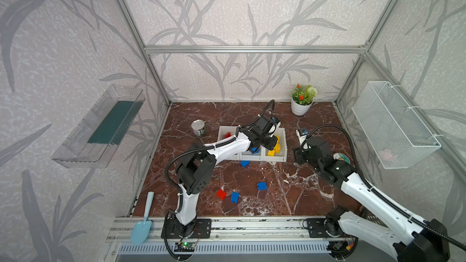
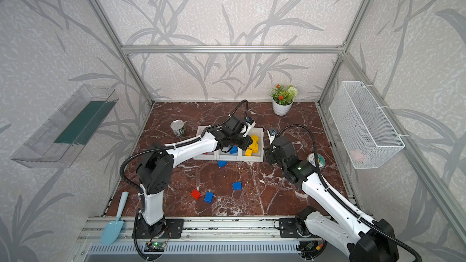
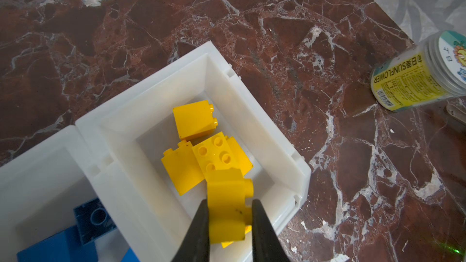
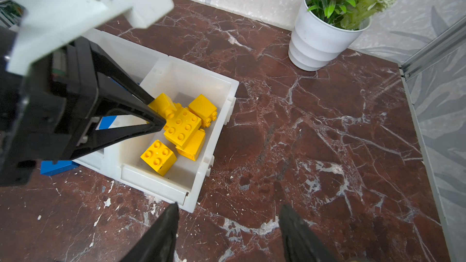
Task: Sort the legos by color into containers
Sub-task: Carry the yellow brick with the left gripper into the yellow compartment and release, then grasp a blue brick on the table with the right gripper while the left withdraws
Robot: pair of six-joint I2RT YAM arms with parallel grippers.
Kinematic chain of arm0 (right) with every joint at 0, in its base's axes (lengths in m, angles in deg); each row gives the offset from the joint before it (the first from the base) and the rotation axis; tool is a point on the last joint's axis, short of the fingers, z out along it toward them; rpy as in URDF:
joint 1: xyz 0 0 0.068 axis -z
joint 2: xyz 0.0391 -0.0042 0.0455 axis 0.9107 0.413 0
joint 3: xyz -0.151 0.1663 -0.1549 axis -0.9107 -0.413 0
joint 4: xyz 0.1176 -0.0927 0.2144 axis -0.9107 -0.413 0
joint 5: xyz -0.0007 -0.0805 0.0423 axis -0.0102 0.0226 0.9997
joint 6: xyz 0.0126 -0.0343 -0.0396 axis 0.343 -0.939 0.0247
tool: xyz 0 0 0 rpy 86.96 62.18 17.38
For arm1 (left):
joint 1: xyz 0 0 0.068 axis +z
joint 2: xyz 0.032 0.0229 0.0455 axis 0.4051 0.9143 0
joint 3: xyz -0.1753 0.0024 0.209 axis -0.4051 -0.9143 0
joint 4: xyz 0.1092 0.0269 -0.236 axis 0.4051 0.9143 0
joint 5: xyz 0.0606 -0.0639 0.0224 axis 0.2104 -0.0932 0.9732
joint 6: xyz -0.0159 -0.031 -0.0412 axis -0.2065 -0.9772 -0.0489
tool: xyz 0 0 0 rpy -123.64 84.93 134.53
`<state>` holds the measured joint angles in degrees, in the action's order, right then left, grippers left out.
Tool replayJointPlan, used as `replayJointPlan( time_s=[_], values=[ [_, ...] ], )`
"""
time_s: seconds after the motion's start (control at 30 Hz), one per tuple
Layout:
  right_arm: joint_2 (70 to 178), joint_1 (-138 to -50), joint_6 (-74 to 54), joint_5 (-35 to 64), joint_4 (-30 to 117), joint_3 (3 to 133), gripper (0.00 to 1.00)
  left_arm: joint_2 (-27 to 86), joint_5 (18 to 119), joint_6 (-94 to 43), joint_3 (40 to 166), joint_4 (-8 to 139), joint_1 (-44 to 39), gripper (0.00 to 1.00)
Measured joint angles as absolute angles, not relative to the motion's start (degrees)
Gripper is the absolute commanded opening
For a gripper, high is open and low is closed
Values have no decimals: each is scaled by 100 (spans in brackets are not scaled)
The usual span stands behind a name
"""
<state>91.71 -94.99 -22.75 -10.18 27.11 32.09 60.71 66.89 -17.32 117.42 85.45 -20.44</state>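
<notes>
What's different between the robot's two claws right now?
The left gripper has its fingers clamped on a small yellow studded plastic brick; the right gripper has its fingers apart, holding nothing. The left one hangs over the white plastic bin of yellow bricks; the right one is beside that bin, over red marble tabletop. Both have black tapered fingers.

The legos (image 4: 158,157) are red, blue, yellow; containers (image 4: 161,180) white

Yellow legos (image 4: 182,124) in the right-end white bin (image 4: 196,81), blue legos (image 1: 254,150) in the middle, red lego (image 1: 227,135) left; four loose bricks (image 1: 262,186) in front.
</notes>
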Motion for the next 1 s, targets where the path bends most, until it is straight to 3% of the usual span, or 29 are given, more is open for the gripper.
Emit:
replayJointPlan(
  time_s=[0.3, 0.43, 0.53, 1.0],
  values=[
    [9047, -9364, -2277, -895, 2593, 3209, 64, 6296, 6905, -1800, 12074, 8543, -1933, 28],
    [9047, -9359, -2277, -804, 2564, 3209, 64, 6300, 6940, -1892, 12076, 8477, -1876, 47],
    [9047, -9359, -2279, -723, 2545, 3209, 64, 6302, 7001, -1922, 12076, 8458, -1850, 56],
    [9326, -9340, -2504, 189, 2403, 3214, 65, 5931, 7167, -2125, 11602, 8220, -1662, 58]
  ],
)
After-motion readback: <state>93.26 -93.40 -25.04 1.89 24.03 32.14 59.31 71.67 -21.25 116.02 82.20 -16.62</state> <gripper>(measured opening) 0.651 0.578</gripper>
